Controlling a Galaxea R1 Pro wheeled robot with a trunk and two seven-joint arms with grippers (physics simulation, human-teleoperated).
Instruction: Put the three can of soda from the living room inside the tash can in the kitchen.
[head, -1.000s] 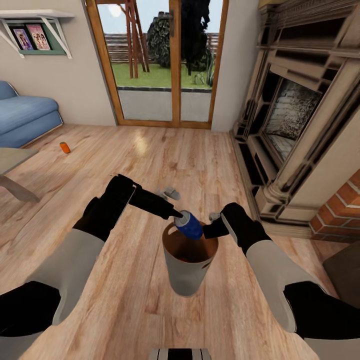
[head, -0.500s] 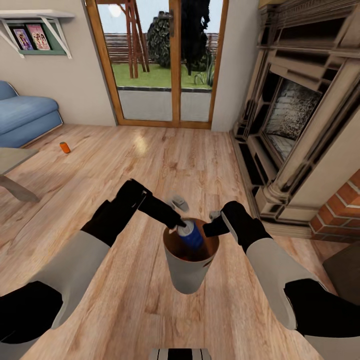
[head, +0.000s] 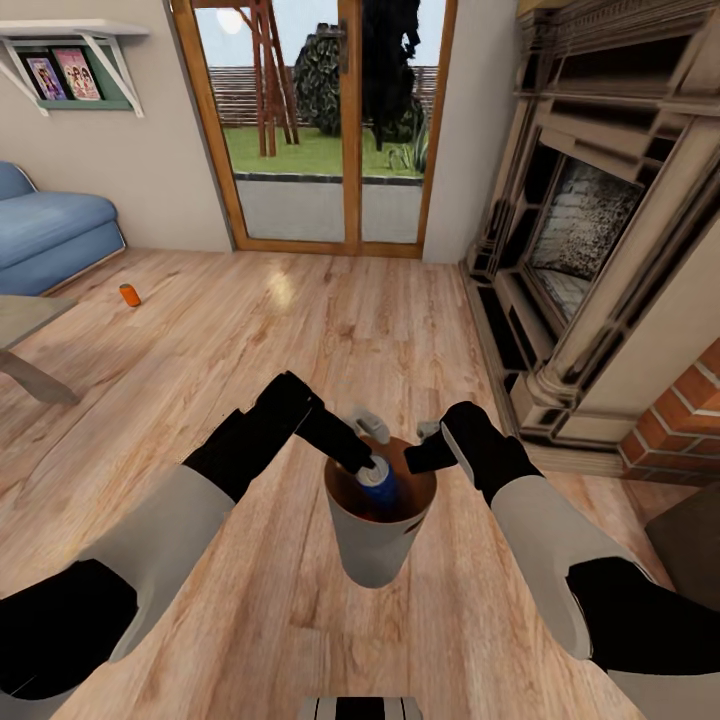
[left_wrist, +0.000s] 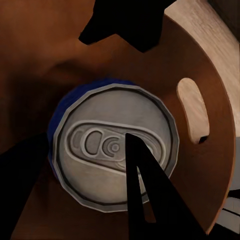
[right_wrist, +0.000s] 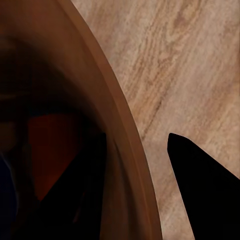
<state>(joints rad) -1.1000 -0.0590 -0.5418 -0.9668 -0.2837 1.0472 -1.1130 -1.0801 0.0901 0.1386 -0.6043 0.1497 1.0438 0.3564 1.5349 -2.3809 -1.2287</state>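
Note:
The pale grey tash can (head: 375, 550) hangs above the wood floor, with my right gripper (head: 420, 455) shut on its rim. In the right wrist view the copper rim (right_wrist: 115, 100) runs between the two fingers of that gripper (right_wrist: 145, 175). My left gripper (head: 365, 465) reaches into the bin, shut on the dark blue can of soda (head: 376, 482), whose silver top (left_wrist: 115, 150) sits low against the brown inside wall (left_wrist: 210, 75). An orange can (right_wrist: 50, 150) lies at the bottom of the bin. Another orange can (head: 130, 294) stands on the floor far left.
A blue sofa (head: 45, 235) and a coffee table corner (head: 25, 330) are at the left. The brick fireplace (head: 590, 230) lines the right side. Glass doors (head: 320, 120) are straight ahead, with open plank floor (head: 330, 320) between.
My left gripper has moved right and down, carrying the blue can from above the rim into the bin. The right gripper and the bin have held still.

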